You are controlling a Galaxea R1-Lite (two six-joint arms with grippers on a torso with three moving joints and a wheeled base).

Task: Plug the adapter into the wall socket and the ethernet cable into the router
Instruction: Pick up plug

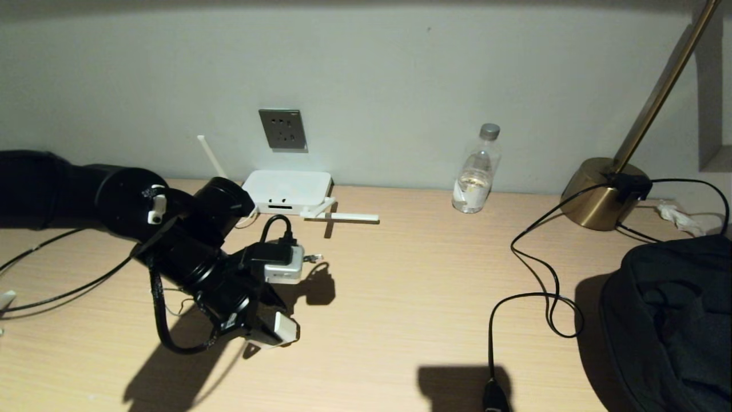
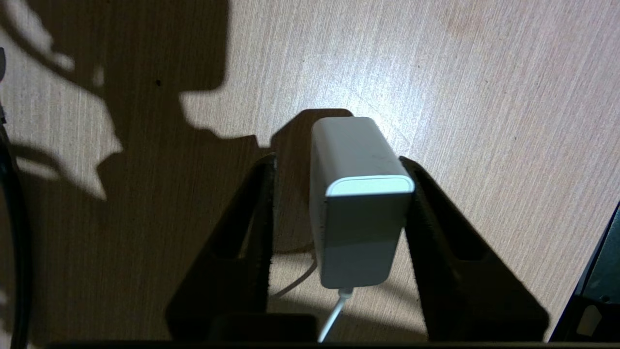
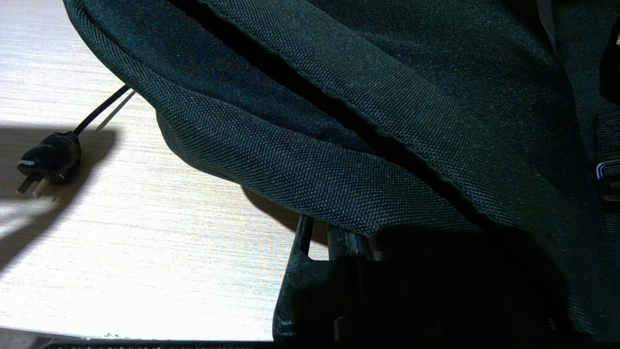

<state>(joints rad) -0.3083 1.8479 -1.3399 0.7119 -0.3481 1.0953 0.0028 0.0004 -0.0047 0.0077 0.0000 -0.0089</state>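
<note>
**Left wrist view: adapter caught between the fingers**

Left gripper straddled the adapter on the desk: one finger touched its side, the other stood just clear, jaws about half open. Right gripper sat closed and empty under the black bag.

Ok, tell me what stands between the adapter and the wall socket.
The router sits on the desk below the wall socket, between it and the adapter; one antenna rises left of the socket. The socket's face looks clear, so a path above the router seems open.
</note>
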